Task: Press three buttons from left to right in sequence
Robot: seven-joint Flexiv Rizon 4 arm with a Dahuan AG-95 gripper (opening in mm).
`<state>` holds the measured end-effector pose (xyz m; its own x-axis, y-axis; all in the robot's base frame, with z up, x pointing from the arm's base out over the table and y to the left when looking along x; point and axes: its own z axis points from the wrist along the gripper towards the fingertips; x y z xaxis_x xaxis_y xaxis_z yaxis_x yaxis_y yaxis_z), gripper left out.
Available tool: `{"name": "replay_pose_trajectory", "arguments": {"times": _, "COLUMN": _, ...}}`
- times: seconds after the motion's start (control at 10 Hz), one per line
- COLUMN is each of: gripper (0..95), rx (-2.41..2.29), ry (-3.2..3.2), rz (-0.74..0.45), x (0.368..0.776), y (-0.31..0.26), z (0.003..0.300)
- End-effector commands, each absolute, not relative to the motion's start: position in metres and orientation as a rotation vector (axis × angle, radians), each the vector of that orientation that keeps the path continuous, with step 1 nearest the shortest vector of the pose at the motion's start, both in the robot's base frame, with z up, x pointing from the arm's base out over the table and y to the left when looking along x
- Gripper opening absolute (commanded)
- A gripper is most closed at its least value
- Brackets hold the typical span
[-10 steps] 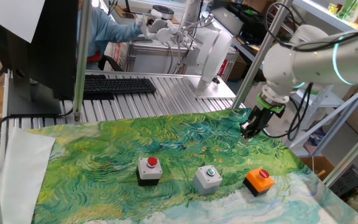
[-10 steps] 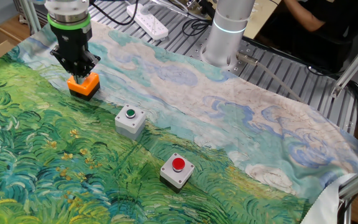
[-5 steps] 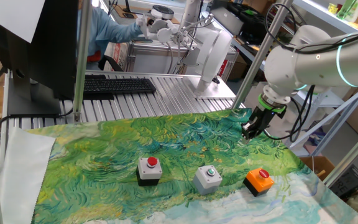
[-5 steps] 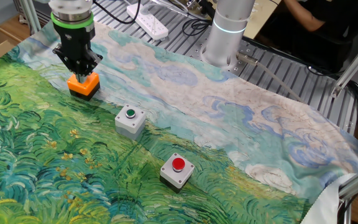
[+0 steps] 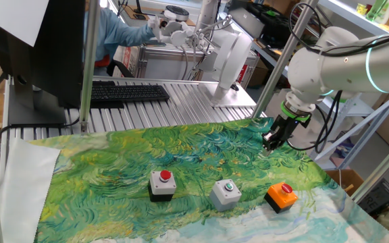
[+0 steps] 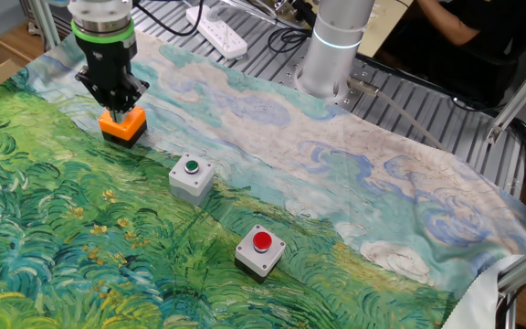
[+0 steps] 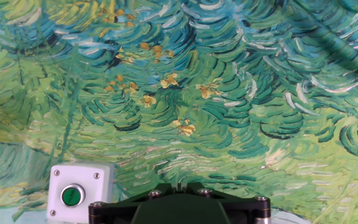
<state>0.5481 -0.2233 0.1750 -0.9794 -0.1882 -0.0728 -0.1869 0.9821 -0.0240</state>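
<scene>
Three buttons stand in a row on the painted cloth: a black-and-white box with a red button (image 5: pixel 162 183) (image 6: pixel 260 250), a grey box with a green button (image 5: pixel 226 193) (image 6: pixel 192 175) (image 7: pixel 78 193), and an orange box with a red button (image 5: pixel 281 196) (image 6: pixel 122 124). My gripper (image 5: pixel 267 144) (image 6: pixel 117 102) hangs in the air at the orange-box end of the row, above the cloth and touching nothing. In the hand view its fingertips (image 7: pixel 179 185) meet with no gap, so it is shut and holds nothing.
The green and blue painted cloth (image 5: pixel 107 169) covers the table. A black keyboard (image 5: pixel 123 93) lies on the metal slats behind it. The arm's white base (image 6: pixel 334 46) and a power strip (image 6: pixel 217 35) sit at the table's far side. A person sits beyond.
The gripper has barely shifted, staying shut in the air near the orange box. The three boxes have not moved.
</scene>
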Motion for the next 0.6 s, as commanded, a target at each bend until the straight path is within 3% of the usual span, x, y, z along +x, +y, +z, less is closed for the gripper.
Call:
{"name": "replay_pose_trajectory", "arguments": {"times": 0.1, "gripper": 0.0, "rx": -0.279, "ry": 3.055, "rz": -0.024, "x": 0.5497, "y": -0.2234, "z": 0.1744}}
{"name": "replay_pose_trajectory", "arguments": {"times": 0.6, "gripper": 0.0, "rx": -0.264, "ry": 3.058, "rz": -0.031, "x": 0.5497, "y": -0.2234, "z": 0.1744}}
